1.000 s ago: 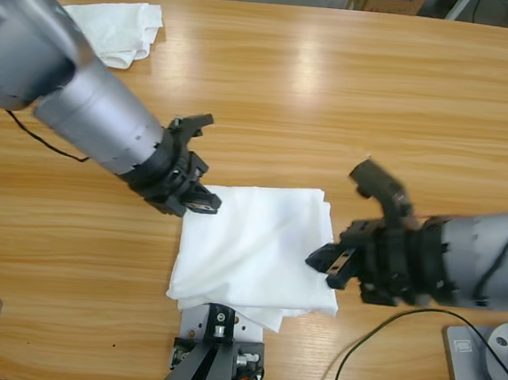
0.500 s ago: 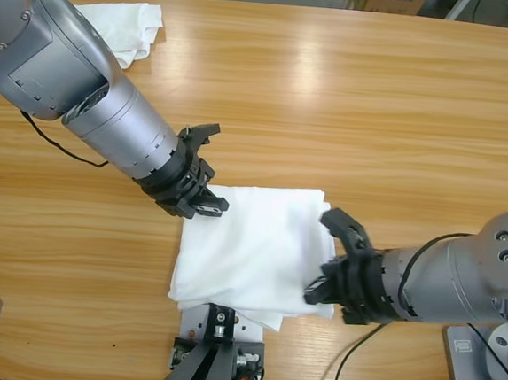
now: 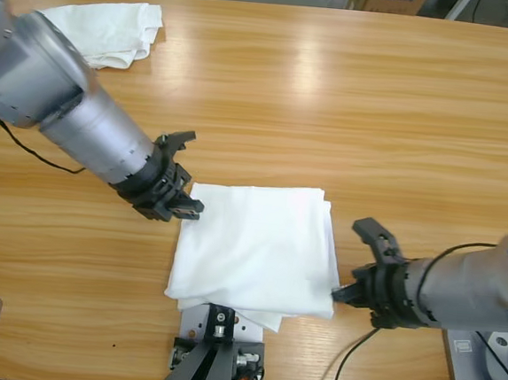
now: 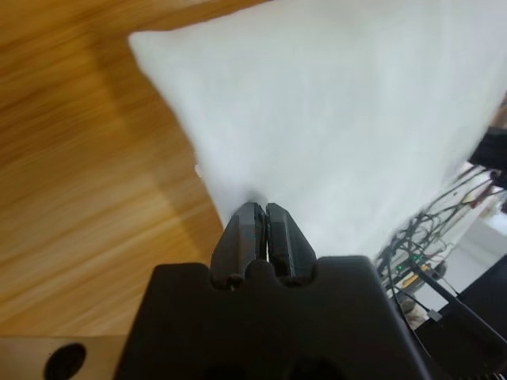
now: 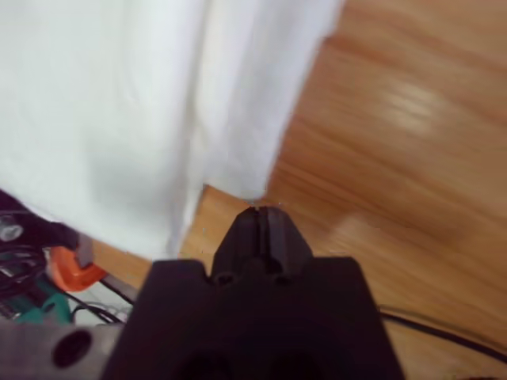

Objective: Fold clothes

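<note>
A folded white T-shirt (image 3: pixel 256 248) is laid flat on the wooden desk (image 3: pixel 333 99), between the two sets of jaws. The left gripper (image 3: pixel 184 204) is seen at the shirt's upper left corner; in the left wrist view its jaws are pressed together with no gap, their tips at the cloth's edge (image 4: pixel 333 119), and whether any fabric is pinched between them cannot be told. The right gripper (image 3: pixel 345 292) is placed just beside the shirt's lower right corner; in the right wrist view its jaws (image 5: pixel 261 229) are likewise closed tight, their tips just short of a hanging fold of the shirt (image 5: pixel 158 103), with nothing seen between them. Well beyond the left jaws, at the desk's far corner, a bundle of white cloth (image 3: pixel 108 28) is left lying.
</note>
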### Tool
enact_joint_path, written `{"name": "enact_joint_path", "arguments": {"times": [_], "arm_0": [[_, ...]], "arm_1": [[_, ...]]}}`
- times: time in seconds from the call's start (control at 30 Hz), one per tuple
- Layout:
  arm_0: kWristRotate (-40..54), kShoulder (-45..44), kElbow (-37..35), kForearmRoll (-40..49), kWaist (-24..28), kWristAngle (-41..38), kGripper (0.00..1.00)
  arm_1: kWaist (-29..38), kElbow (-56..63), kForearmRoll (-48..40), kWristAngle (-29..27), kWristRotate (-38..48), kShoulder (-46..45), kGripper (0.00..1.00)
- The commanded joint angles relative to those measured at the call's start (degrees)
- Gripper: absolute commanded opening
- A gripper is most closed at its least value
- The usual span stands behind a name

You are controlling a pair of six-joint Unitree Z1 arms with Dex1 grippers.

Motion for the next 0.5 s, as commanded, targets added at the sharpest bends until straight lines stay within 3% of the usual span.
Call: {"name": "enact_joint_path", "arguments": {"times": [0.03, 0.2, 0.3, 0.5], "arm_0": [[-1.1, -14.1, 2.7, 3.1, -2.1, 1.7, 0.0], [-3.3, -17.7, 8.3, 2.7, -10.4, 3.8, 0.0], [-7.4, -17.2, 14.4, -5.7, -13.0, 4.5, 0.0], [-9.3, -8.2, 19.3, -21.3, -13.5, 6.6, 0.0]], "arm_1": [[0.5, -1.7, 9.8, -5.6, 0.2, -9.2, 0.0], [0.5, -7.7, 9.4, -3.4, -6.6, -11.8, 0.0], [0.1, -9.5, 5.8, -0.1, -11.1, -11.0, 0.0], [-7.6, -10.1, -0.8, 8.9, -15.9, -5.9, 0.0]]}}
